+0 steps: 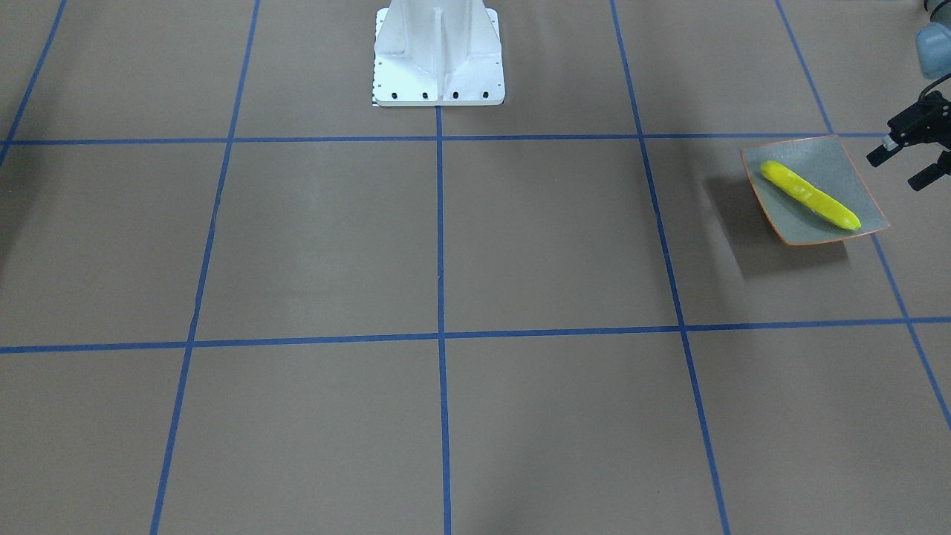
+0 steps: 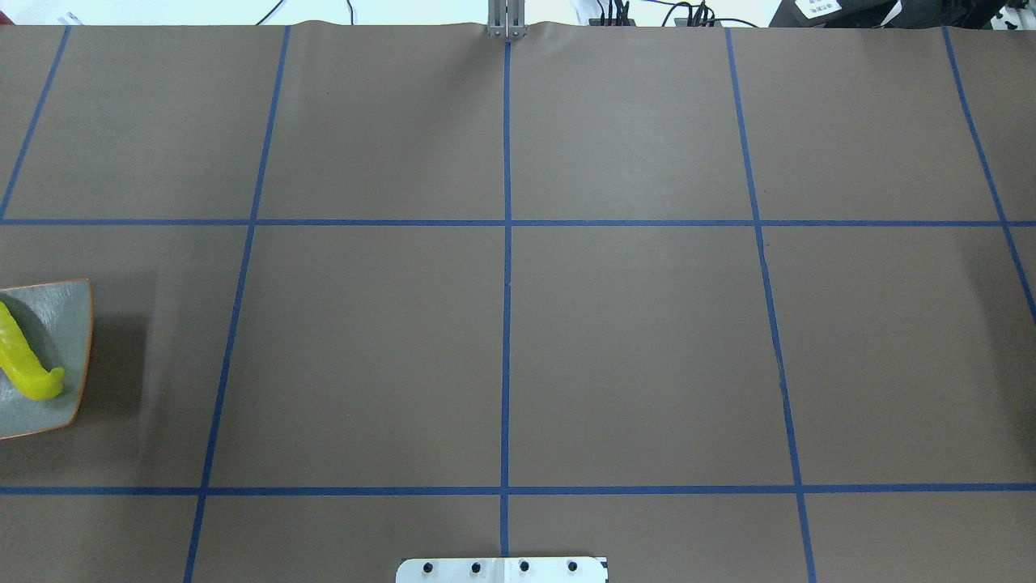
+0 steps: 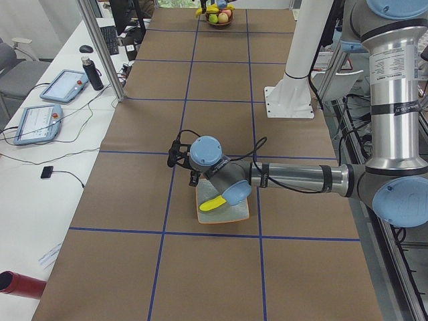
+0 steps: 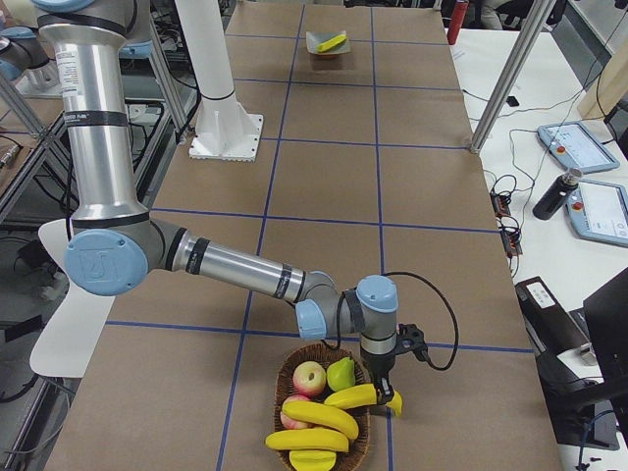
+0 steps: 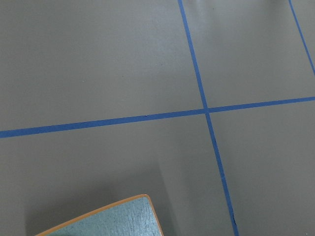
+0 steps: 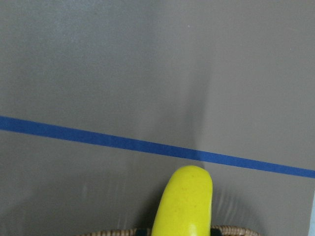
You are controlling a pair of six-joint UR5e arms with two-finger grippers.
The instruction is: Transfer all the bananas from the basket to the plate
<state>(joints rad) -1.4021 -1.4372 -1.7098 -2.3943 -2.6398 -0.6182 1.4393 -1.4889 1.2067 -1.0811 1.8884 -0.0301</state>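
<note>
At the table's end on the robot's left sat the plate [image 1: 832,167], a square grey-green dish with an orange-brown rim. One bright yellow banana, the plate banana [image 1: 808,195], lay slantwise across it, from one side nearly to the other. The left gripper [image 1: 894,171] hung in the air close to the plate. Its two black fingers were spread apart with nothing between them. The left wrist view looked down on one corner of the plate and a crossing of tape lines.

Toward the middle, the brown table cover [image 2: 631,348] was marked into large squares by blue tape lines [image 2: 507,283]. The robot's white base [image 1: 438,56] stood at the edge on the robot's side.

At the table's end on the robot's right stood the basket [image 4: 279,392], round and made of dark wicker. Inside were a reddish apple [image 4: 309,377], a green pear [image 4: 340,373] and at least two basket bananas [image 4: 319,415] lying side by side. The right gripper [image 4: 383,385] pointed slantwise down at the basket's rim on the operators' side. It was clamped on the held banana [image 4: 361,396], which lay roughly level, with one tip past the rim. In the right wrist view the yellow body of that banana filled the gap between the dark fingers, with the wicker rim just below. Whether it touched the fruit beneath could not be told.
</note>
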